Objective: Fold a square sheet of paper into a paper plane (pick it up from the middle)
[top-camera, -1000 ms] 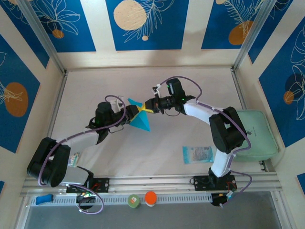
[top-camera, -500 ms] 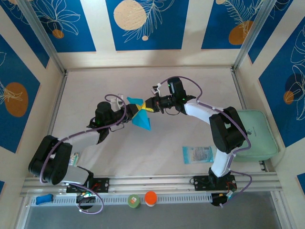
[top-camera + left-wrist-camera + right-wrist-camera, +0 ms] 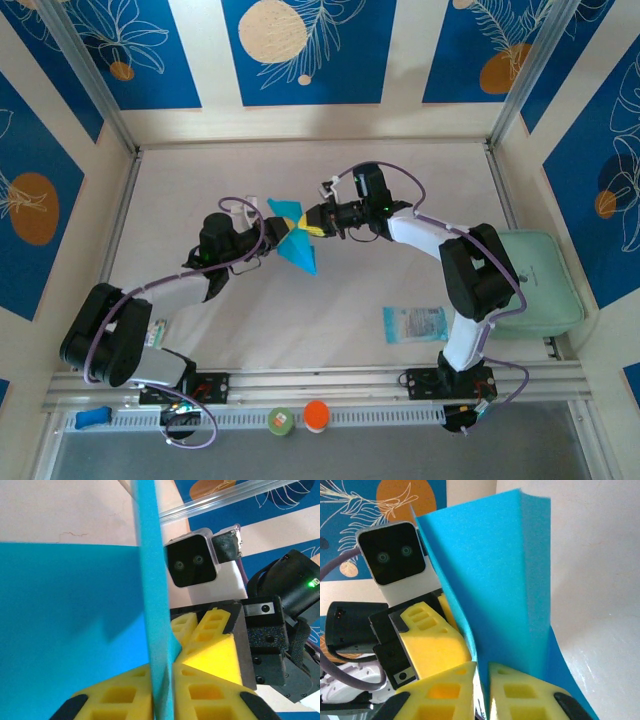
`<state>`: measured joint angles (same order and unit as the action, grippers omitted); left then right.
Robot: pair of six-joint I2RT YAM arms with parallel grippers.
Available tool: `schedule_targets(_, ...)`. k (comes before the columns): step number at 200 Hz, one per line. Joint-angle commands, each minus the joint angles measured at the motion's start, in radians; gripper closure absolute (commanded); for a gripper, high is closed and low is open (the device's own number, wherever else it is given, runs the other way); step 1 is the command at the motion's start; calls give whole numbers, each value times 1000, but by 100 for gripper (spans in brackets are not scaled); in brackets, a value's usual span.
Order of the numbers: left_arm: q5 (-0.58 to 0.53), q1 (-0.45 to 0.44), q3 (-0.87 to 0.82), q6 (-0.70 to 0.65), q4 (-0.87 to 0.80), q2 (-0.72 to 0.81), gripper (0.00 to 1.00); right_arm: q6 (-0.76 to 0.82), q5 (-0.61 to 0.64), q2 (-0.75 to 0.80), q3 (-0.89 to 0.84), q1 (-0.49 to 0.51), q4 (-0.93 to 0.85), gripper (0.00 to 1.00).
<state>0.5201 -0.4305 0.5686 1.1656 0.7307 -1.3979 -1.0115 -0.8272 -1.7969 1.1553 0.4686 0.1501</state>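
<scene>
From above I see the folded cyan paper sheet [image 3: 297, 243] held over the middle of the table, between both arms' tips. My left end effector [image 3: 162, 672] is clenched on it, the sheet edge-on in that wrist view. The right end effector [image 3: 482, 672] straddles the sheet with a thin dark gap; I cannot tell whether it grips. Its wrist view adds a lengthwise crease

one paper [image 3: 298, 252], one packet [image 3: 414, 323], one pad [image 3: 545, 280]
</scene>
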Motion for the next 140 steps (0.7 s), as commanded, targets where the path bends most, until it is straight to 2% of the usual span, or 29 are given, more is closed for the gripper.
schedule_targets(1,-14,-7,15,-11,24,-3,89,15,18,68,-30,-22,-21,78)
schedule_targets(44,-34,-5,72,-108,-204,42,92,172,195,186,-60,-88,-194,60)
schedule_targets(60,-71,-6,114,-193,-383,72,92,253,295,234,-64,-102,-275,55)
schedule_targets(77,-145,-7,200,-321,-658,91,93,313,452,280,-68,-108,-357,52)
schedule_targets(103,-338,-15,371,-512,-1075,73,92,355,612,336,-87,-119,-425,47)
schedule_targets(140,-750,-87,644,-687,-1511,-64,92,372,652,379,-113,-146,-447,45)
